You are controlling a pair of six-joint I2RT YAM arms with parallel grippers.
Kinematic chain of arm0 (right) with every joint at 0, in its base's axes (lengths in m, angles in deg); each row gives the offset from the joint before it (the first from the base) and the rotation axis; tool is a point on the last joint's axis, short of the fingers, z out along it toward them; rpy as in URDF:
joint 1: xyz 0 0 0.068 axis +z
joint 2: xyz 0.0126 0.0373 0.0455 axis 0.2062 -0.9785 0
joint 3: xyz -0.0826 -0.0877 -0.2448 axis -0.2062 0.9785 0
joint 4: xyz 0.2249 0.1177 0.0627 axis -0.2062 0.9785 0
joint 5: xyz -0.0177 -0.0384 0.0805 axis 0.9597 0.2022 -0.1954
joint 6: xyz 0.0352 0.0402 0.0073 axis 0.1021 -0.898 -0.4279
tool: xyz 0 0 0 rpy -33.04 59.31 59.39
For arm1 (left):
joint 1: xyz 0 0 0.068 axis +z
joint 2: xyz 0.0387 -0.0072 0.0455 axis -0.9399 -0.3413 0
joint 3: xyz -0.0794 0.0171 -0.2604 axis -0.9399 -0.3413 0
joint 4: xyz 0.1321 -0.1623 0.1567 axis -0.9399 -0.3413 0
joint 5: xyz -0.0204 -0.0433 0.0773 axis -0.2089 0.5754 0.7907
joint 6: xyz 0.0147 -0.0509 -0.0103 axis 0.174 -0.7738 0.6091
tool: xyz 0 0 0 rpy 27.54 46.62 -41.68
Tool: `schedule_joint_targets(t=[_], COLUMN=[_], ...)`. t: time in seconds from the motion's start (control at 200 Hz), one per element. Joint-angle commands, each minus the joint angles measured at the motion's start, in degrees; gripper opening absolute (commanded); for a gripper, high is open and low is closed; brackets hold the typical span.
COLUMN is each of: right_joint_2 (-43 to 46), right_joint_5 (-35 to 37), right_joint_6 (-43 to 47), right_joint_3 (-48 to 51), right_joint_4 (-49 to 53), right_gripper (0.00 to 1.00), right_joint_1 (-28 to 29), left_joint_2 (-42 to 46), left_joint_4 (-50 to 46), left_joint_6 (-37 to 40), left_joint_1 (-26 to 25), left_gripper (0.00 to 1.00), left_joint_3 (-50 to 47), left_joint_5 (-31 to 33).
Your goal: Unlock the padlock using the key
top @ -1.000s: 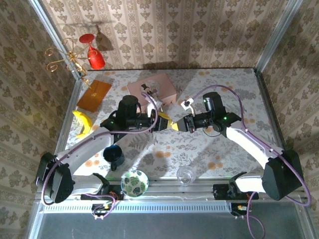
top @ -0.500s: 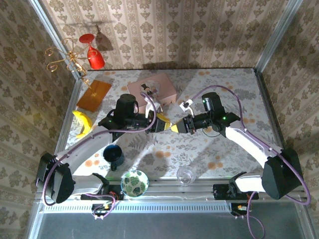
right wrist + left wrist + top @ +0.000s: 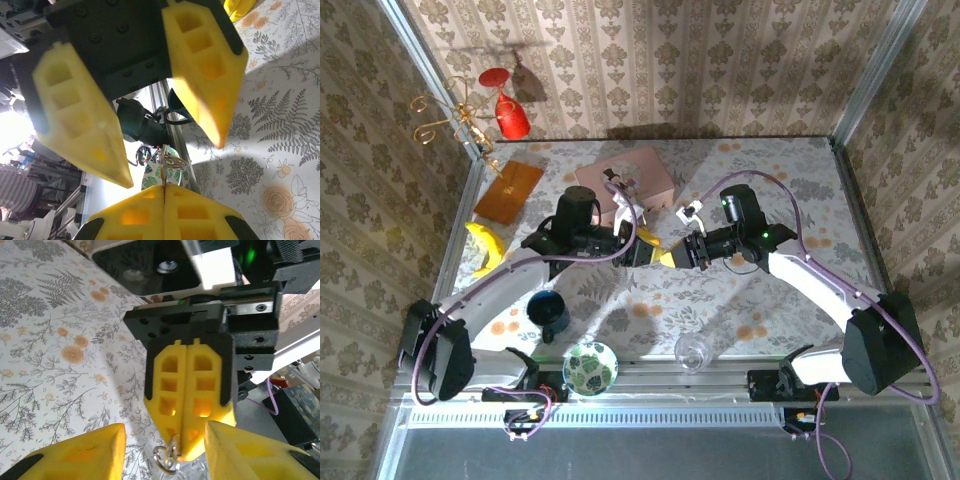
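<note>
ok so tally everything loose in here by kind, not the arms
glasses: 2 (red wine glass, clear glass)
mug: 1
bowl: 1
banana: 1
pink box: 1
orange board: 1
gold wire rack: 1
key ring, in right gripper: 1
total: 9

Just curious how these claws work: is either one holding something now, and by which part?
The right gripper, shut, pinches a small ringed metal piece, probably the key, at its fingertips; the gripped part is hidden. The left gripper is open, empty.
</note>
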Motion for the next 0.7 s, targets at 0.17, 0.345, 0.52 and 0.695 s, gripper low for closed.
schedule_joint_targets(t=[0.17, 0.345, 0.52, 0.695], right_joint_2=[0.0, 0.0, 0.0, 0.8], right_joint_5=[-1.1, -0.8, -0.3, 2.2], right_joint_6=[1.5, 1.5, 1.5, 1.3], right_joint_3=[-2.4, -2.9, -3.0, -2.9], right_joint_4=[2.2, 2.3, 2.5, 2.7], right_gripper=[0.00, 0.00, 0.00, 0.00], right_joint_1=[0.7, 0.8, 0.8, 0.8], left_joint_2=[-0.4, -0.5, -0.3, 0.7], left_joint_4=[-2.2, -2.9, -2.2, 2.0], left_joint_6=[2.6, 3.2, 2.5, -0.8], left_joint_1=[0.8, 0.8, 1.0, 2.4], left_gripper=[0.33, 0.22, 0.02, 0.00], left_joint_3=[1.8, 1.7, 1.5, 0.3], left_joint_5=[-2.8, -3.2, -3.1, -2.8])
